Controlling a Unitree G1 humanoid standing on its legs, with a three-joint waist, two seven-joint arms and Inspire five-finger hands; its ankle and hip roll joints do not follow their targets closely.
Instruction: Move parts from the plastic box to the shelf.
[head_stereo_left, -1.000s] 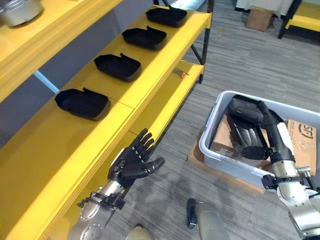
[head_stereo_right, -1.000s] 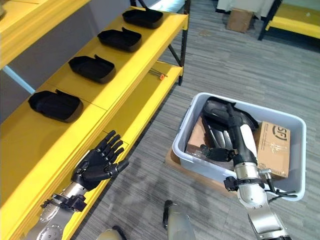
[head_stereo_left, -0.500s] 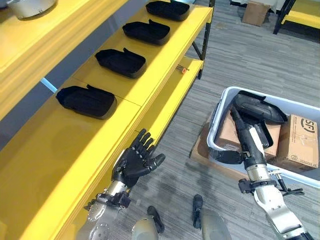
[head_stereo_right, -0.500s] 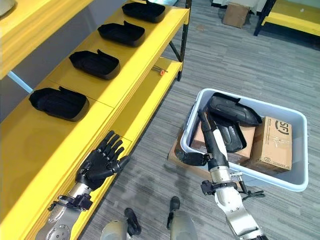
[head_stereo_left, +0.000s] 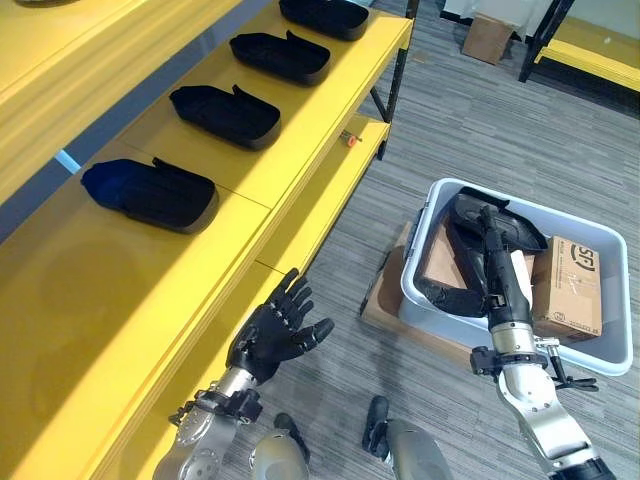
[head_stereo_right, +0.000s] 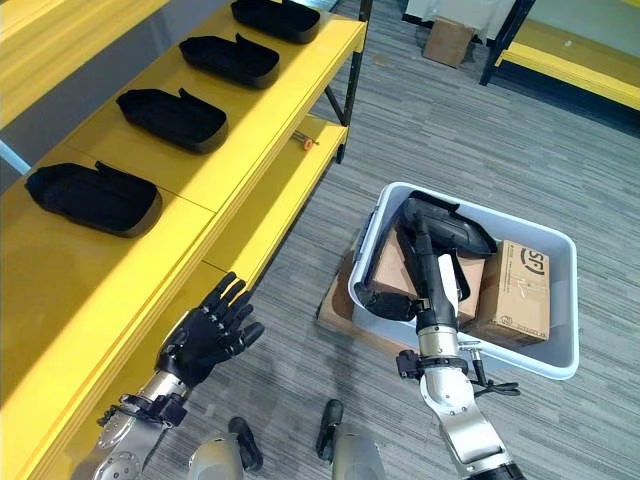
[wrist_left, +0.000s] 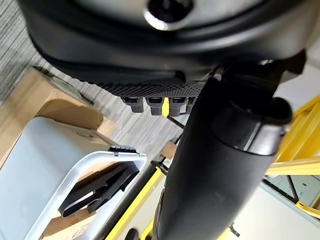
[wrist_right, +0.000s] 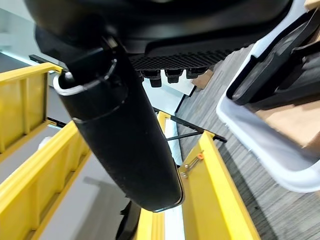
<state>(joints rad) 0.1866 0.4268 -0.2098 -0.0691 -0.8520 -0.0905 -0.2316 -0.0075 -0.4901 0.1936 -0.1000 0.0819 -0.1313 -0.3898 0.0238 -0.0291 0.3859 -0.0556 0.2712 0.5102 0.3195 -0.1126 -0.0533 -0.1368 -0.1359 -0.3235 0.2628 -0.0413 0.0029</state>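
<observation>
My right hand (head_stereo_right: 437, 262), fingers extended, reaches into the plastic box (head_stereo_right: 560, 300) at 3 o'clock, over the black parts (head_stereo_right: 440, 225) left inside. My left hand (head_stereo_left: 272, 335) hangs open. Four parts (head_stereo_left: 148, 192) already sit on the shelf (head_stereo_left: 90, 290). Since earlier, my view has shifted.

I see four black moulded parts (head_stereo_left: 150, 192) spaced along the yellow shelf (head_stereo_left: 90, 300), and more piled beside cardboard in the grey plastic box (head_stereo_left: 610, 355).
</observation>
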